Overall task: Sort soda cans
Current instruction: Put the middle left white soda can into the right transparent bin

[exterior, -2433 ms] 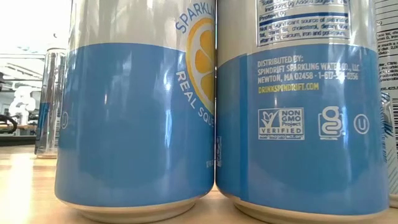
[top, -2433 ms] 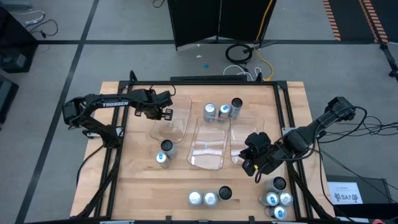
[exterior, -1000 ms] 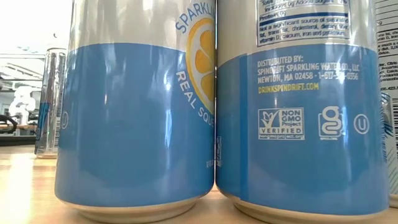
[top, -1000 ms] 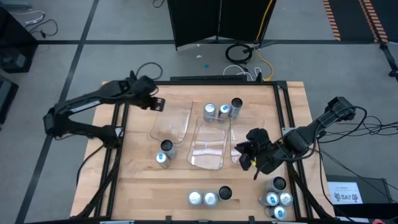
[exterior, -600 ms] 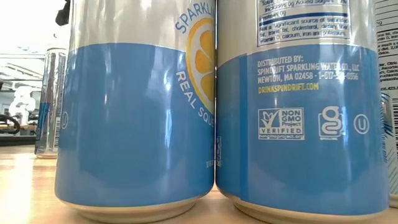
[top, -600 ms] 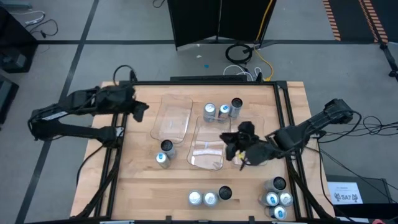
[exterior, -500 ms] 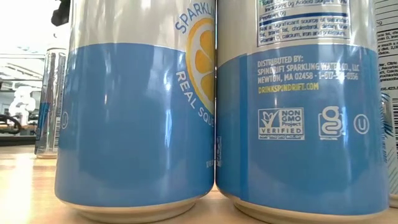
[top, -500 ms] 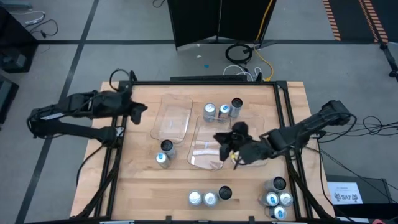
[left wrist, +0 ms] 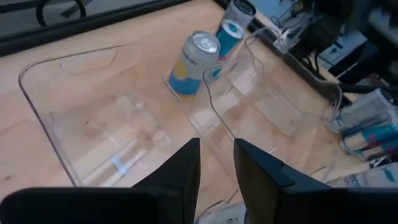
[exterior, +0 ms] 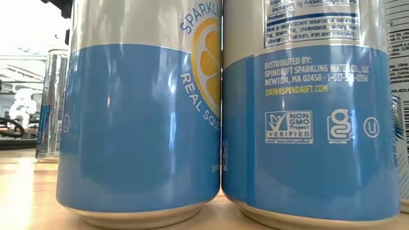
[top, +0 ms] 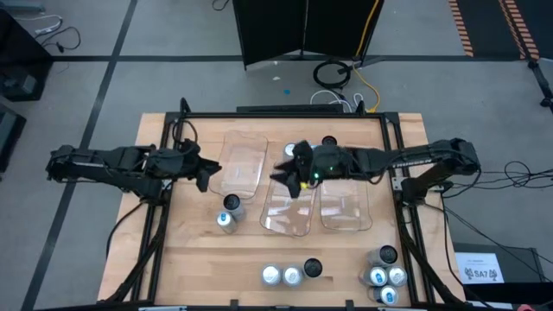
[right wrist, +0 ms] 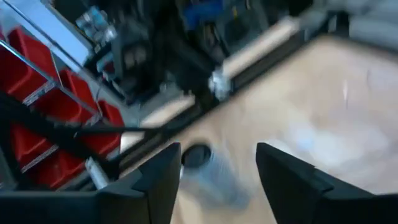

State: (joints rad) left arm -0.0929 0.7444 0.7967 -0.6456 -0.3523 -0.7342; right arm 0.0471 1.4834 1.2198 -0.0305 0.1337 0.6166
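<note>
A: Near edge first. What was seen?

B: Two blue-and-silver cans (exterior: pixel 140 115) (exterior: pixel 307 108) were found standing side by side, touching, filling the low view. From above, three cans (top: pixel 291 274) were lined up at the table's (top: pixel 190 259) near edge, and four more (top: pixel 383 269) were clustered at the near right corner.

A: Mid-table?

B: Two cans (top: pixel 227 212) were stood just in front of the left tray (top: pixel 238 168). Three clear trays were laid side by side: left, middle tray (top: pixel 289 212), right tray (top: pixel 346 207).

A: Grippers?

B: Left gripper (top: pixel 207 175) was held at the left tray's left edge; fingers (left wrist: pixel 180 171) were seen close together with a narrow gap, nothing between them. Right gripper (top: pixel 292 177) was reached across over the far end of the middle tray; fingers (right wrist: pixel 283 174) were spread apart, nothing clamped.

A: Far side?

B: A yellow-and-blue can (left wrist: pixel 194 62) and a blue can (left wrist: pixel 233 31) were seen standing at the far ends of the trays; which tray each was in could not be told. One dark top (top: pixel 329 142) was visible past the right arm.
</note>
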